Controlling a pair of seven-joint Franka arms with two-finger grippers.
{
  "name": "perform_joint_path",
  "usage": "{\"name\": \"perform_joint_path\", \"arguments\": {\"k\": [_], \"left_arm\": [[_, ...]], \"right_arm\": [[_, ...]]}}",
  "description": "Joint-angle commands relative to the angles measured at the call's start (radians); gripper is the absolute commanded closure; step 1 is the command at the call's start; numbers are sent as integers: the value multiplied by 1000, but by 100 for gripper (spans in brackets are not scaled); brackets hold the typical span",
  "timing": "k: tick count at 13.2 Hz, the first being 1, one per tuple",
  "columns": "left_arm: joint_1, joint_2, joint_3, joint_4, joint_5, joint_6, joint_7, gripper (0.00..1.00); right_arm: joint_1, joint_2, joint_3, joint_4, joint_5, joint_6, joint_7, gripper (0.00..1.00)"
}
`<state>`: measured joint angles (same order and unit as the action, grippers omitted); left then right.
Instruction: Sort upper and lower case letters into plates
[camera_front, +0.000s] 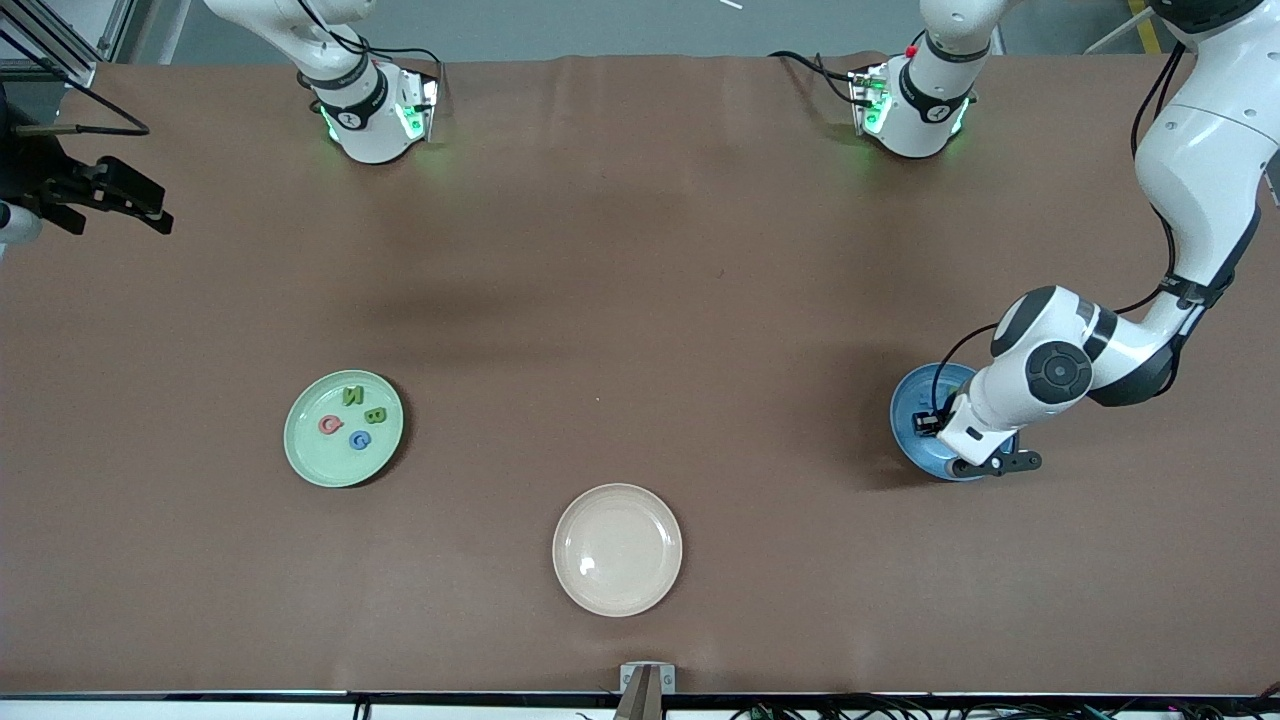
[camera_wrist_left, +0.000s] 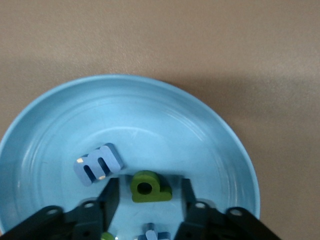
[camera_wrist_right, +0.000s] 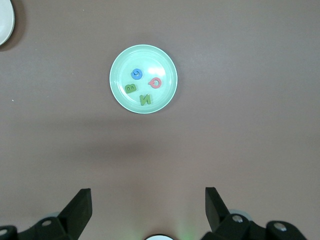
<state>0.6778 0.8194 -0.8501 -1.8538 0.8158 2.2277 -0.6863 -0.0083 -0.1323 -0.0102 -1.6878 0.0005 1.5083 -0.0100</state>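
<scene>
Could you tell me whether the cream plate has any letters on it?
No, the cream plate shows only bare surface in the front view.

Mint green plate (camera_front: 344, 428), sky blue plate (camera_wrist_left: 150, 115), cream-beige plate (camera_front: 617, 549), brown table (camera_front: 640, 250)

We read letter blocks only: green N (camera_front: 352, 395), green B (camera_front: 375, 415), pink G (camera_front: 330, 425) and blue G (camera_front: 360, 440) on the mint green plate (camera_front: 305, 455); blue m (camera_wrist_left: 98, 164) and green p (camera_wrist_left: 150, 187) on the sky blue plate (camera_wrist_left: 165, 115).

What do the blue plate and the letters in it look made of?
Blue plate: likely smooth plastic, with a soft sheen and faint concentric rings. Green letter and blue m: thick, matte blocks, possibly painted wood or foam; can't tell which.
</scene>
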Motion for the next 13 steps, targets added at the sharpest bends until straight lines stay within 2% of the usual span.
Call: {"name": "perform_joint_path", "arguments": {"k": [1, 2, 6, 8, 13], "left_arm": [[8, -40, -13, 1, 5, 3, 8, 2], [29, -49, -38, 1, 2, -8, 7, 0], [242, -54, -278, 1, -6, -115, 7, 0], [255, -52, -300, 10, -6, -126, -2, 0], [255, -45, -300, 31, -6, -126, -1, 0]], "right_arm": [[-4, -32, 1, -32, 13, 7, -10, 0], [-6, -32, 1, -32, 13, 7, -10, 0], [-6, -30, 1, -33, 13, 6, -10, 0], [-10, -29, -1, -33, 13, 3, -10, 0], [-13, -27, -2, -33, 6, -17, -10, 0]]}}
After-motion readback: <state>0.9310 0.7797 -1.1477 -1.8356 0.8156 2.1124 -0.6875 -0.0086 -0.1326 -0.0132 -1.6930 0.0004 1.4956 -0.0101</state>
